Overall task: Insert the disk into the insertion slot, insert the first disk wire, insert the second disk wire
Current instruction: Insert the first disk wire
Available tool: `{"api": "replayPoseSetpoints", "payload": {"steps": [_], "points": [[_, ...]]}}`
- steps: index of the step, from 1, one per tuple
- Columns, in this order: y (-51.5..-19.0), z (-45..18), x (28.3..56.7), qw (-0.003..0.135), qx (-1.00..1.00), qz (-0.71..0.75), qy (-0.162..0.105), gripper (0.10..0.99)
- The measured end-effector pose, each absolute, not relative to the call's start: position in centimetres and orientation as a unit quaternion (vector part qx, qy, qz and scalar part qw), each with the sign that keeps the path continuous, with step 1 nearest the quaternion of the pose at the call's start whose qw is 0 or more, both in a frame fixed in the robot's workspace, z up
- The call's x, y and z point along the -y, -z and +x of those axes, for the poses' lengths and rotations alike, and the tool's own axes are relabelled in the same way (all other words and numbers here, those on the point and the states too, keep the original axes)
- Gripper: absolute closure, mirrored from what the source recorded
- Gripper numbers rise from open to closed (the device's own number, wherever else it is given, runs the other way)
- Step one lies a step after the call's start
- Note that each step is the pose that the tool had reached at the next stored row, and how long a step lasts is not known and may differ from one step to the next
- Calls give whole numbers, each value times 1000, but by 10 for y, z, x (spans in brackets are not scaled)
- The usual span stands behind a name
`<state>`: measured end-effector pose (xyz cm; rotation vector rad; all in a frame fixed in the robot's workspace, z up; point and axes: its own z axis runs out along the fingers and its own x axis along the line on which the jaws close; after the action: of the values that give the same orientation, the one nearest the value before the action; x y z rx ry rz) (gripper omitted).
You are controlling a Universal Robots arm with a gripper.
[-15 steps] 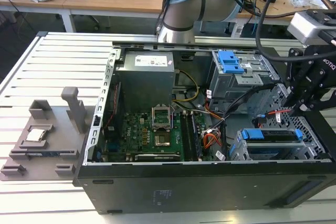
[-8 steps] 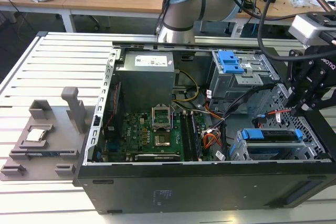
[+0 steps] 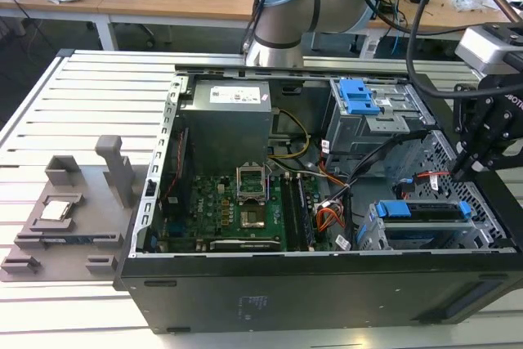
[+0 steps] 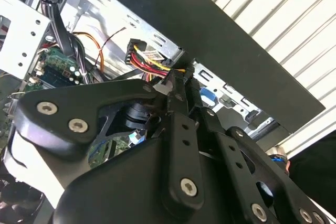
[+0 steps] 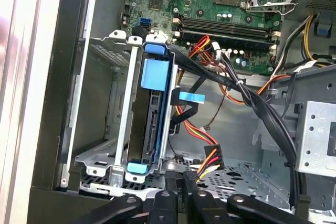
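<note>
One arm hangs by the disk, pincer pinching a wire plug.

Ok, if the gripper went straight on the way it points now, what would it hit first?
Probably the connector with red, yellow and black wires, right in front of the gripper in the first wrist view; depth is unclear, so they may already touch.

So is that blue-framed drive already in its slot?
In. The drive sits between the silver cage's walls, connector edge facing out; the gripper holds a wire plug nearby.
</note>
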<state>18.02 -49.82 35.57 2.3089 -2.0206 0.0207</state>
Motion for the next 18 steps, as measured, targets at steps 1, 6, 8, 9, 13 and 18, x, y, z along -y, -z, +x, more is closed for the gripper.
{"api": "replayPoseSetpoints", "payload": {"steps": [1,6,8,9,13,18], "points": [[-356,180,498,37,658,752,-7,918],[-356,175,499,38,658,752,-8,918],[-356,168,501,37,658,752,-8,918],[-356,166,502,37,658,752,-9,918],[-355,161,515,37,658,752,-9,918],[-350,160,528,38,686,727,-7,918]]}}
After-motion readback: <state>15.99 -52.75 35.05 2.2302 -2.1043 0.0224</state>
